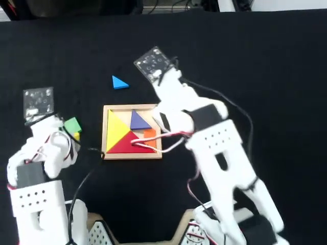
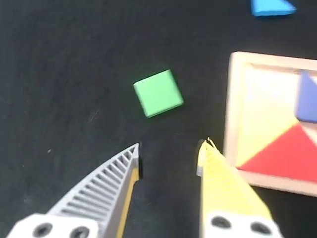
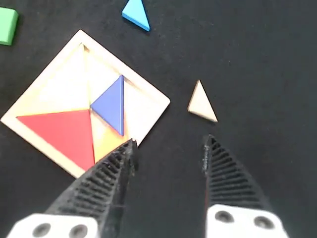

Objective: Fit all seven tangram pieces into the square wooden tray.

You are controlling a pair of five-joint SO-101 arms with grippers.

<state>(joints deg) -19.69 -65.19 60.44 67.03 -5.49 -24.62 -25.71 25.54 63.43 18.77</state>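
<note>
Inside the square wooden tray (image 2: 237,99) you have the yellow triangle (image 1: 116,127), red triangle (image 3: 62,131), dark blue triangle (image 3: 111,105) and orange piece (image 1: 149,133), while green square (image 2: 158,92), light blue triangle (image 1: 120,82) and pale triangle (image 3: 202,103) lie outside it, left gripper (image 2: 168,153) and right gripper (image 3: 168,148) splayed empty.

So that's one wooden tray (image 1: 105,132) and seven pieces total. Five are triangles: yellow triangle (image 1: 117,130), red triangle (image 1: 127,146) and dark blue triangle (image 1: 138,121) in the tray, light blue triangle (image 1: 120,82) at its 12 o'clock, pale triangle (image 3: 201,103) loose. One green square (image 1: 72,124) at 9 o'clock, one orange piece (image 1: 149,133) inside.
</note>
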